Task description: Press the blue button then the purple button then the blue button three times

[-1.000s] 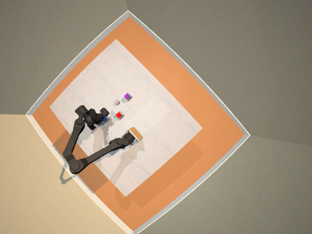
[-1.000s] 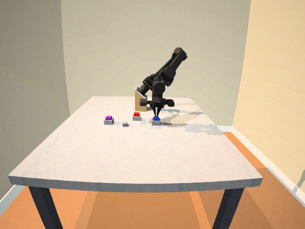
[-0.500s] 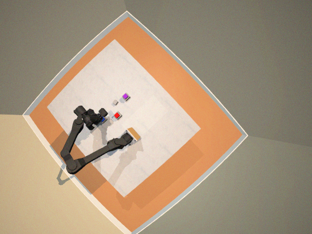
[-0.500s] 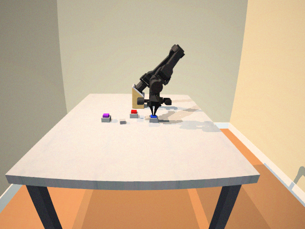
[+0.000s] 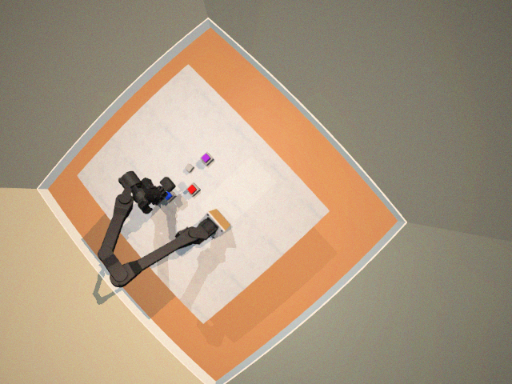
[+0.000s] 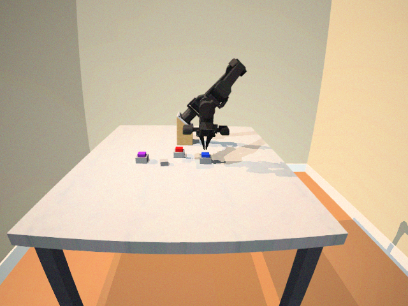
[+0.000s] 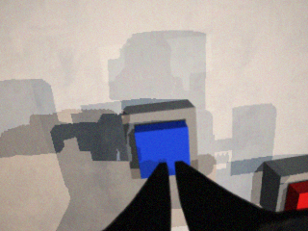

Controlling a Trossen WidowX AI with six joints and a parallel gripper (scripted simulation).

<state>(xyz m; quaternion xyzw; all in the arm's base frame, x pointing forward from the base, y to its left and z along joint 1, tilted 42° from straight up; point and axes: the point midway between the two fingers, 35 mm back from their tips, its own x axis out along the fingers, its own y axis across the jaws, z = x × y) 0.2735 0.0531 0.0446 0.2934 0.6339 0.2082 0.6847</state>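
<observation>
The blue button (image 5: 168, 195) (image 6: 205, 154) (image 7: 163, 149) stands in its grey base, its cap raised. My gripper (image 6: 204, 149) (image 7: 170, 168) is shut and empty. Its tips point down just above the blue cap, with a small gap between them and the cap in the exterior view. In the top view the arm hides the tips and part of the blue button. The purple button (image 5: 206, 158) (image 6: 141, 153) stands apart from the gripper, at the left in the exterior view, its cap raised.
A red button (image 5: 192, 189) (image 6: 178, 149) (image 7: 299, 198) stands beside the blue one. A small grey block (image 5: 189, 168) (image 6: 164, 162) lies near the purple button. The arm's base has a tan block-like side (image 5: 219, 220) (image 6: 184, 134) behind the buttons.
</observation>
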